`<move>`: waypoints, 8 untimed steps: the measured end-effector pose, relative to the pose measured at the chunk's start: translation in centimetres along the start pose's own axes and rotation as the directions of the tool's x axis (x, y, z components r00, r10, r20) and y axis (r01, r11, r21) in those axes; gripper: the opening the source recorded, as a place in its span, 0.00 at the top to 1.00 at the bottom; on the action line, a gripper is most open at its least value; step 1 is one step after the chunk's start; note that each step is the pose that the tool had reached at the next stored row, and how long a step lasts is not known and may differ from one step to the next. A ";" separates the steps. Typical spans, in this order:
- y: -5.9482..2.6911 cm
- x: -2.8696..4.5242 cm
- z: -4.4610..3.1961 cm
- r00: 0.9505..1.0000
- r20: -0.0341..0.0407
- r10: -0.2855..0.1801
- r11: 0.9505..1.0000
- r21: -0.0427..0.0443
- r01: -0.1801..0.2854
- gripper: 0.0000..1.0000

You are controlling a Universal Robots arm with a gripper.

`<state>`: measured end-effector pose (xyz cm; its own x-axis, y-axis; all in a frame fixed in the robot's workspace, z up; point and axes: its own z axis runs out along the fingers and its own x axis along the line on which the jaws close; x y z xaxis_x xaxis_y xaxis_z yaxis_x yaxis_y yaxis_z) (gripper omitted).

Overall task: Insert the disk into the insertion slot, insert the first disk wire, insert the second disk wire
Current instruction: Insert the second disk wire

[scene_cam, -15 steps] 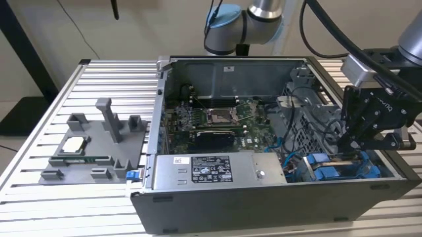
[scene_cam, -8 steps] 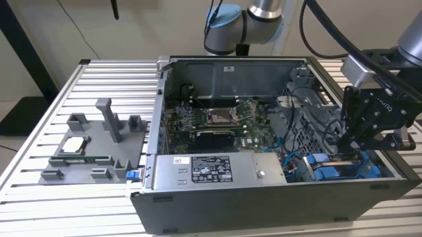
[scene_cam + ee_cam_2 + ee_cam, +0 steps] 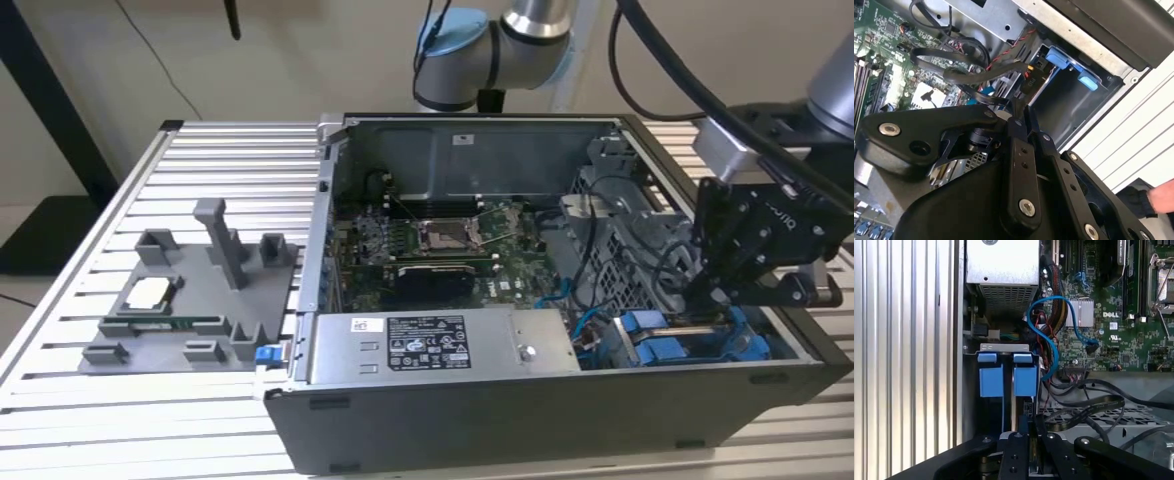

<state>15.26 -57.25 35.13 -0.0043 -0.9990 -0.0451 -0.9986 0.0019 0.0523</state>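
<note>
First wrist view: the disk [image 3: 1013, 405] stands on edge in the insertion slot [image 3: 1004, 347], its thin silver edge running between two bright blue carrier tabs. The gripper [image 3: 1021, 432] sits at the disk's outer end with its fingers drawn close beside that thin edge, apparently pinching the end of a black disk wire; actual contact is hidden by the linkage.

In the exterior view the slot [image 3: 694, 345] lies at about 4 o'clock of the open computer case [image 3: 400, 440], with the gripper [image 3: 721, 300] lowered into it. The grey power-supply box [image 3: 441, 345] sits at 6 o'clock of the motherboard [image 3: 441, 245]. A blue cable [image 3: 1046, 335] and black cables [image 3: 1089, 407] loop just beside the slot, toward the motherboard.

Judgement: the disk is rigid, moderately heavy and shock-sensitive; its metal faces are likely slick. The blue carrier frame or the long edges are the sound places to hold, away from the connector end.

A grey parts fixture [image 3: 187, 300] rests on the ribbed worktop [image 3: 80, 420] at the case's 9 o'clock. A gloved hand [image 3: 1154, 197] appears in the second wrist view.
</note>
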 end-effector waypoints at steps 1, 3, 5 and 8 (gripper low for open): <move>-0.07 0.00 0.05 1.000 0.000 0.000 1.000 0.000 0.000 0.84; -0.12 0.01 0.19 1.000 0.001 0.000 1.000 0.000 0.000 0.84; -0.13 0.01 0.30 1.000 0.000 0.000 1.000 0.000 0.000 0.84; -0.14 0.02 0.48 1.000 0.001 0.000 1.000 0.000 0.000 0.84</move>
<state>15.38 -57.25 34.64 -0.0043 -0.9989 -0.0462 -0.9986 0.0019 0.0523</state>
